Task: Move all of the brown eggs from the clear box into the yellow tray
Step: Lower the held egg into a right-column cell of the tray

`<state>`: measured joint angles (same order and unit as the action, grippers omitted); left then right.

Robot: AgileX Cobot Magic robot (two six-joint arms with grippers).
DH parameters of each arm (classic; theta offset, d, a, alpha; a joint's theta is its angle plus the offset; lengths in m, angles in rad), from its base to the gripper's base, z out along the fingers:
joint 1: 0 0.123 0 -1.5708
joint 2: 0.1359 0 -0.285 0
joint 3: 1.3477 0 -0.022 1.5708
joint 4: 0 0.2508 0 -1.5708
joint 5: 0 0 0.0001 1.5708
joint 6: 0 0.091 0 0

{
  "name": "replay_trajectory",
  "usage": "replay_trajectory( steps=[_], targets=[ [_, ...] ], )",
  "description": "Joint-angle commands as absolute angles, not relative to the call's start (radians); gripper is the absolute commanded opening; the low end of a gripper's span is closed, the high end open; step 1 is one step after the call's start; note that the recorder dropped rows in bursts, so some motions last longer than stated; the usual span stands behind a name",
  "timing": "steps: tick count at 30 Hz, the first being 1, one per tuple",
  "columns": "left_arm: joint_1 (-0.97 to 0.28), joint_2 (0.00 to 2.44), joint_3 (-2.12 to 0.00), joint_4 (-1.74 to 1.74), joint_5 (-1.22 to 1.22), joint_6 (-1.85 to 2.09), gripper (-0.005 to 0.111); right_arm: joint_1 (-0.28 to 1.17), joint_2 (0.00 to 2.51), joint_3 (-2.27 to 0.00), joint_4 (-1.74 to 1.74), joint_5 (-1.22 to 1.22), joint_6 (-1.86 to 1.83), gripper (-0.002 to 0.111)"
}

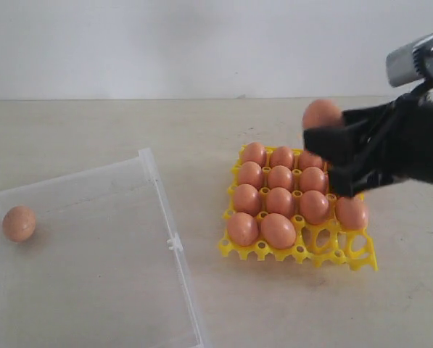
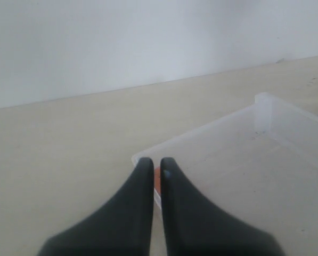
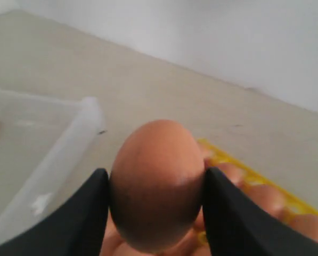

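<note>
My right gripper [image 3: 156, 181] is shut on a brown egg [image 3: 156, 181] and holds it above the far right part of the yellow tray [image 1: 347, 250]. In the exterior view that egg [image 1: 322, 114] shows just above the black fingers [image 1: 339, 145]. Several brown eggs [image 1: 280, 203] fill most of the tray's cups; the front right cups are bare. One brown egg [image 1: 19, 223] lies at the far left of the clear box [image 1: 165, 210]. My left gripper [image 2: 156, 162] is shut with nothing between its fingers, pointing toward that corner of the box [image 2: 254, 160]. A sliver of the egg [image 2: 156, 178] shows behind them.
The box and tray sit side by side on a pale beige table [image 1: 93, 130], with a white wall [image 1: 201, 43] behind. A small clip tab [image 1: 175, 243] sticks out from the box rim that faces the tray.
</note>
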<state>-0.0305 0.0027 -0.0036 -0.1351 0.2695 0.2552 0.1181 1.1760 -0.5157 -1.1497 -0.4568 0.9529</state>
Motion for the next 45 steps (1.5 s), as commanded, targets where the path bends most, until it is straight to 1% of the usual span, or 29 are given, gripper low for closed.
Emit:
replay_trajectory(
  steps=[1,3,6,8,11,15,21,24,45],
  targets=[
    [-0.034,0.0,0.0,-0.142,0.262,0.255,0.004,0.114,1.241,-0.491,-1.59,-0.574,1.233,0.0],
    [-0.034,0.0,0.0,-0.142,0.262,0.255,0.004,0.07,1.323,-0.488,-1.598,-0.626,1.221,0.0],
    [-0.034,0.0,0.0,-0.142,0.262,0.255,0.004,-0.035,1.481,-0.491,-1.515,-0.826,1.118,0.0],
    [-0.034,0.0,0.0,-0.142,0.262,0.255,0.004,-0.076,1.53,-0.491,-1.476,-0.869,1.079,0.0],
    [-0.034,0.0,0.0,-0.142,0.262,0.255,0.004,-0.111,1.577,-0.491,-1.47,-0.857,1.016,0.0],
    [-0.034,0.0,0.0,-0.142,0.262,0.255,0.004,-0.111,1.638,-0.491,-1.408,-0.843,0.875,0.0],
    [-0.034,0.0,0.0,-0.142,0.262,0.255,0.004,-0.111,1.64,-0.491,-1.299,-0.795,0.688,0.0],
    [-0.034,0.0,0.0,-0.142,0.262,0.255,0.004,-0.111,1.64,-0.491,-1.299,-0.766,0.688,0.0],
    [-0.034,0.0,0.0,-0.142,0.262,0.255,0.004,-0.107,1.652,-0.491,-1.298,-0.767,0.666,0.0]
  ],
)
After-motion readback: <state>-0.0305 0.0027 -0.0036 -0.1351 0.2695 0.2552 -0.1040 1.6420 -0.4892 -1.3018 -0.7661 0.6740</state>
